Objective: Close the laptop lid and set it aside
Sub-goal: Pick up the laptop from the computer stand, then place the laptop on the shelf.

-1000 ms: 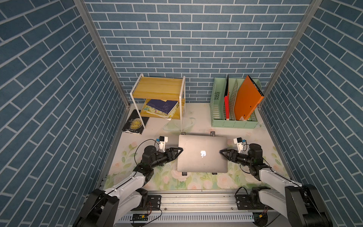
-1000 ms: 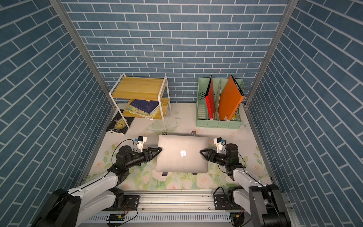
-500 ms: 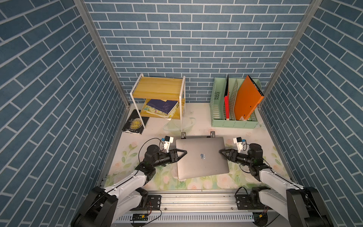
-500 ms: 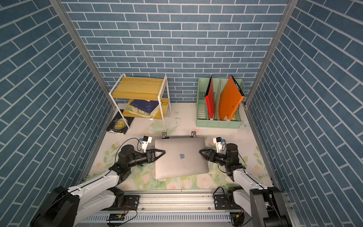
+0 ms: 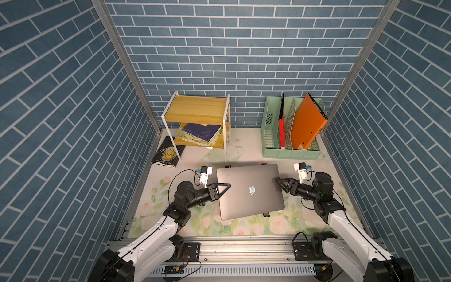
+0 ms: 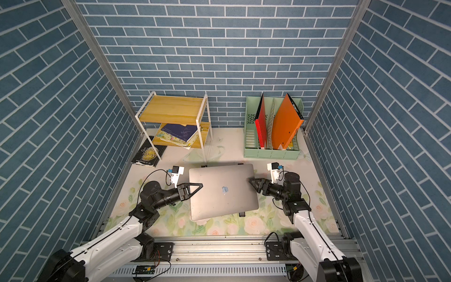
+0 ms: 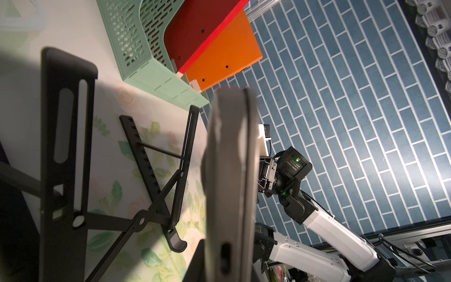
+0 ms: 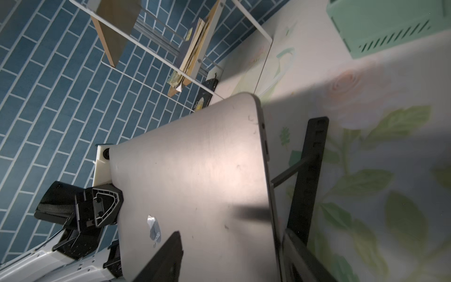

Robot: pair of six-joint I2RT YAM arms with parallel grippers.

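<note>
The grey laptop [image 5: 249, 193] [image 6: 223, 191] is closed, apple logo up, and hangs askew above a black folding stand [image 7: 151, 175]. Its lid [image 8: 195, 171] lies flat on the base. My left gripper [image 5: 228, 185] [image 6: 200, 186] is shut on the laptop's left edge; in the left wrist view that edge [image 7: 229, 171] runs between the left gripper's [image 7: 227, 268] fingers. My right gripper [image 5: 277, 182] [image 6: 251, 181] is open at the right edge, one finger [image 8: 170, 256] over the lid and one below it, with a gap on both sides.
A green file rack [image 5: 291, 151] with red and orange folders stands at the back right. A white-framed wooden shelf [image 5: 197, 109] holding books is at the back left, with a black book [image 5: 168, 153] on the table beside it. Brick walls close in both sides.
My left gripper has shut on the laptop's left edge and raised that side, so the laptop has turned slightly over the stand. The right gripper's jaws have widened at the right edge.
</note>
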